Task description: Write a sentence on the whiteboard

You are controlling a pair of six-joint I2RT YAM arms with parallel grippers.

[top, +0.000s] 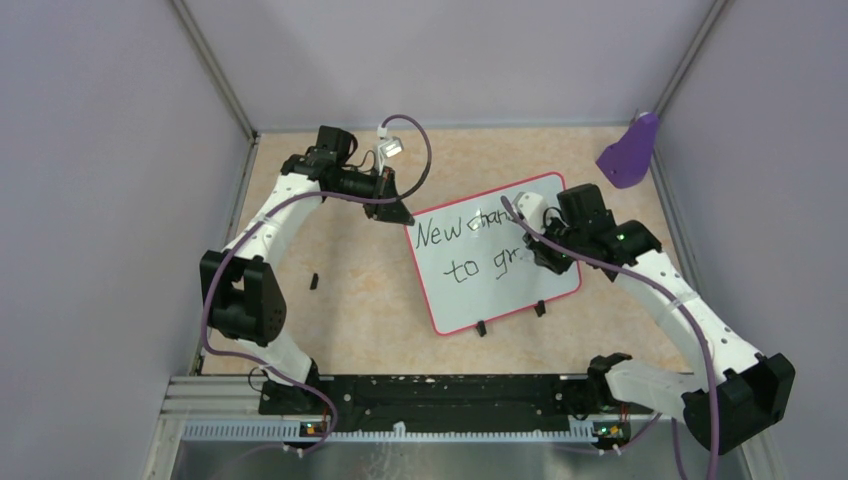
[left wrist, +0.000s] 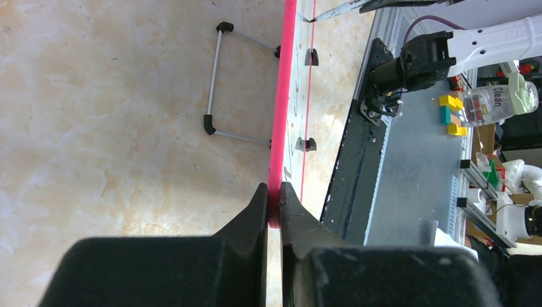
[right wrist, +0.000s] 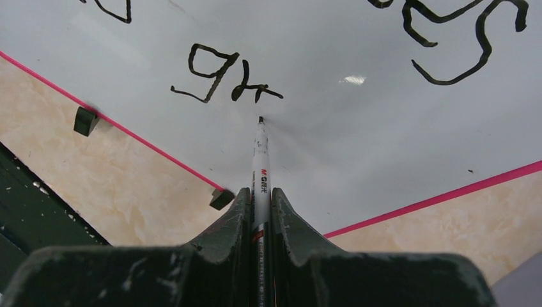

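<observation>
The whiteboard (top: 480, 300), white with a pink rim, sits tilted on the table. My left gripper (top: 398, 212) is shut on its far left corner, and in the left wrist view the jaws pinch the pink rim (left wrist: 284, 96) edge-on. My right gripper (top: 545, 256) hovers over the board's right half, shut on a white marker (right wrist: 260, 160) whose black tip touches the board (right wrist: 358, 128). The sentence (top: 450, 232) reads "New cha" on the top line and "to gr" below. The arm hides the rest. The last strokes (right wrist: 217, 73) lie just past the tip.
Two black clip feet (top: 481, 327) stick out from the board's near edge, and a wire stand (left wrist: 220, 83) shows behind it. A purple object (top: 630, 150) lies at the back right. A small black piece (top: 314, 281) rests left of the board. Grey walls enclose the table.
</observation>
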